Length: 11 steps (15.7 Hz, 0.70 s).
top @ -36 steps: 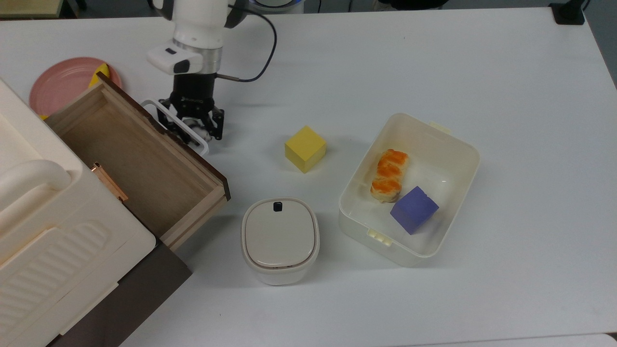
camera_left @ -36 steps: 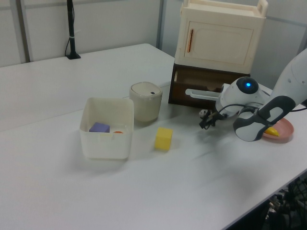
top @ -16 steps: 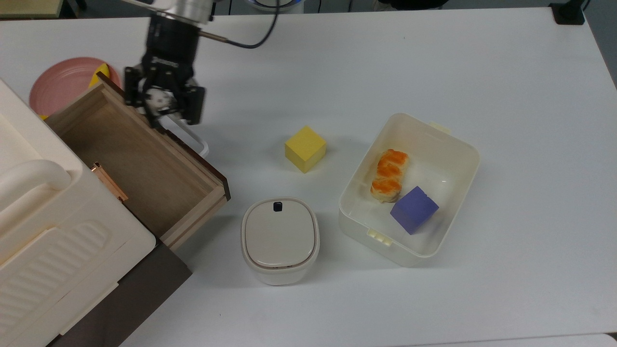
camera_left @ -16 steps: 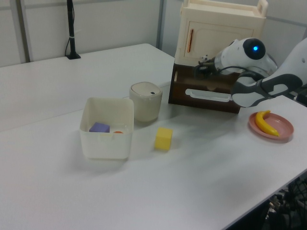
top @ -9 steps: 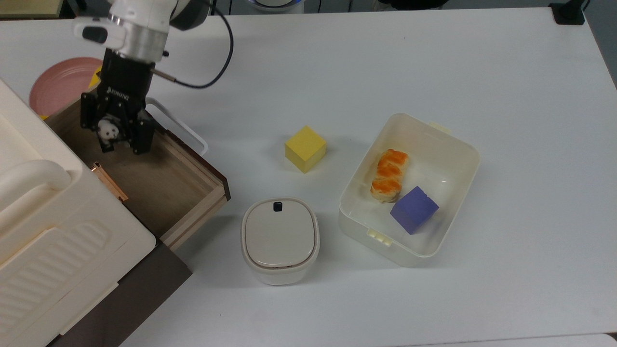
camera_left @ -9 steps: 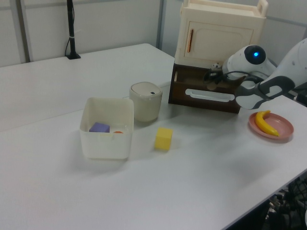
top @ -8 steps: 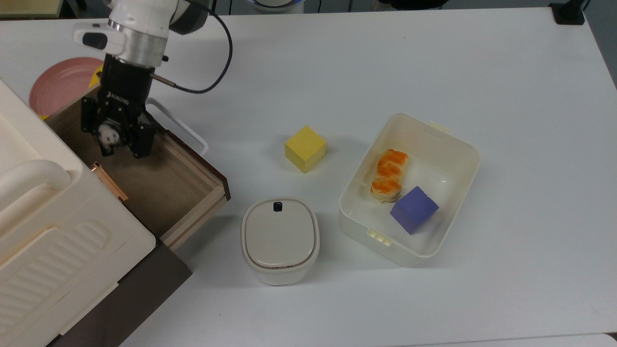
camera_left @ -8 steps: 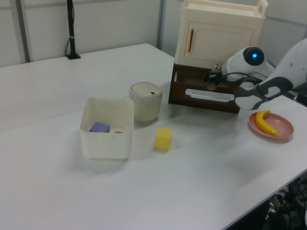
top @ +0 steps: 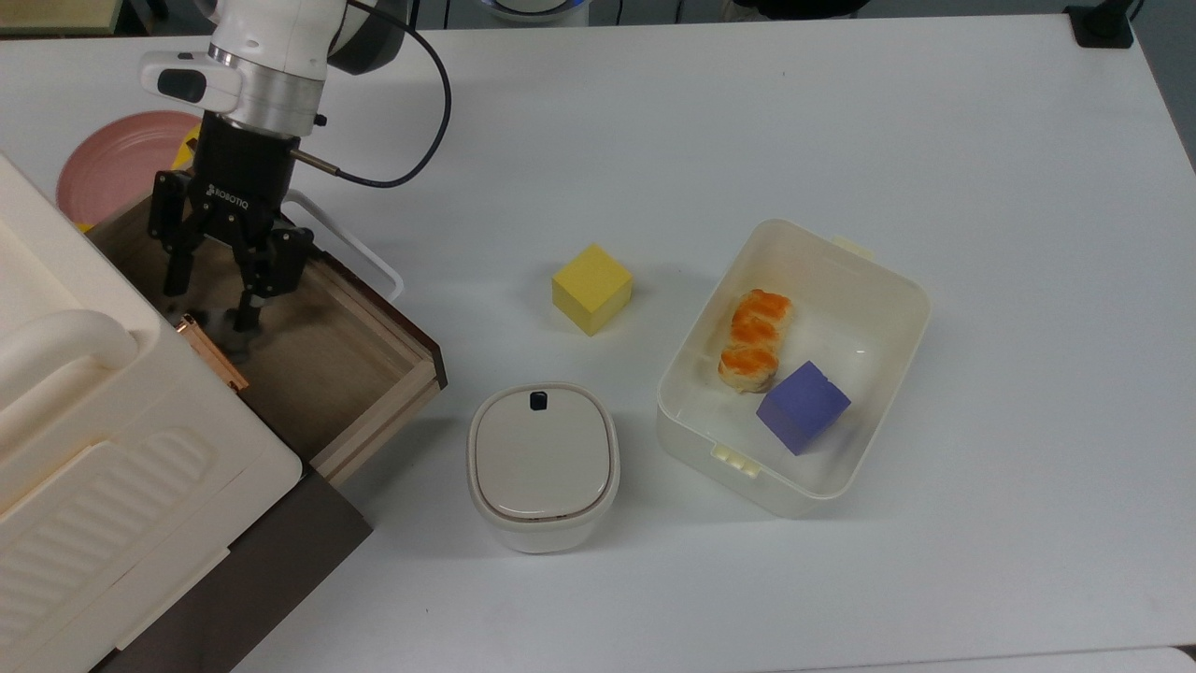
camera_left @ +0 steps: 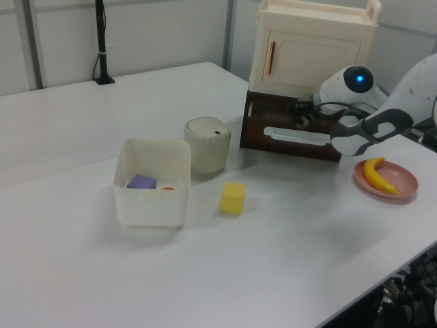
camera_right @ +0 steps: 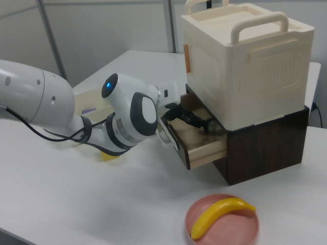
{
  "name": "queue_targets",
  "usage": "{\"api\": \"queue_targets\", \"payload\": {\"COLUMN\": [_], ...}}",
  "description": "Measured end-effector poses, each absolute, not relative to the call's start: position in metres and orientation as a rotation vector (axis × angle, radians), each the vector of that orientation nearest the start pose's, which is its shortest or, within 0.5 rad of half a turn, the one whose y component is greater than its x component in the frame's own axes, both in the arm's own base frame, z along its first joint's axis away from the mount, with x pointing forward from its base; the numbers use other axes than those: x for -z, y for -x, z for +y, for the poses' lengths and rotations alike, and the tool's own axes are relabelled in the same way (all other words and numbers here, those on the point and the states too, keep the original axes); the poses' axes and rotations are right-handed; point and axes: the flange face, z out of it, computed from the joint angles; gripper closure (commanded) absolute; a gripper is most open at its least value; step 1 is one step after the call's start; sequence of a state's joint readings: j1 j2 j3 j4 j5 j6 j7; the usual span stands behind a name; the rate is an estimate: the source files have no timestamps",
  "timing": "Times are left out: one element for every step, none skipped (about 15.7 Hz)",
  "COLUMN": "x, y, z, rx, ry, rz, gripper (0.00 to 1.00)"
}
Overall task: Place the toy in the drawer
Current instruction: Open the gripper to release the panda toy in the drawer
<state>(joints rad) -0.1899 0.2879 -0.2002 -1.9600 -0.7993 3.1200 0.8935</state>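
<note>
The drawer (top: 376, 322) is a light wooden box with a dark front panel (camera_left: 295, 140) and a white loop handle (top: 358, 254). It stands pulled out from under a cream cabinet (top: 103, 467). My gripper (top: 210, 304) hangs inside the drawer near its back, fingers spread open with nothing between them. On the drawer floor just below the fingers sits a small blurred grey patch (top: 230, 333) that looks like the toy. In the right view the gripper (camera_right: 206, 125) reaches into the drawer (camera_right: 202, 149) under the cabinet. The left view has the gripper (camera_left: 300, 116) above the drawer front.
A yellow cube (top: 591, 288) sits on the white table right of the drawer. A white tub (top: 874, 266) holds a purple cube (top: 802, 407) and an orange pastry (top: 755, 338). A lidded cream canister (top: 543, 465) stands by the drawer's corner. A pink plate (camera_right: 240, 232) carries a banana (camera_right: 220, 215).
The gripper lifted the toy from the table beside the handle, carried it over the drawer, lowered, and opened. The toy has left the fingers.
</note>
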Motion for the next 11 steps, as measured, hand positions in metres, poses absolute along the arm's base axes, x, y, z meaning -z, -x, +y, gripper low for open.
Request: {"api": "queue_targets", "payload": {"x": [-0.417,-0.422,-0.425,-0.428,-0.432,-0.437,-0.442,-0.448,-0.453,-0.46,-0.462], "y": [-0.621,-0.622,-0.623,-0.624,-0.625,-0.626,-0.627,-0.628,-0.628,-0.629,-0.629], "z": [-0.175,-0.17,-0.166,-0.16,-0.153,-0.146,-0.137,-0.127,-0.116,-0.102,-0.095], "rx": [1.405,1.417,1.423,1.423,1.419,1.411,1.406,1.399,1.389,1.375,1.367], "ry": [2.936,2.927,2.92,2.913,2.913,2.918,2.92,2.919,2.917,2.914,2.916], "rz": [0.68,0.669,0.663,0.669,0.675,0.679,0.682,0.685,0.691,0.692,0.689], "gripper": [0.0,0.0,0.0,0.0,0.0,0.0,0.0,0.0,0.0,0.0,0.0]}}
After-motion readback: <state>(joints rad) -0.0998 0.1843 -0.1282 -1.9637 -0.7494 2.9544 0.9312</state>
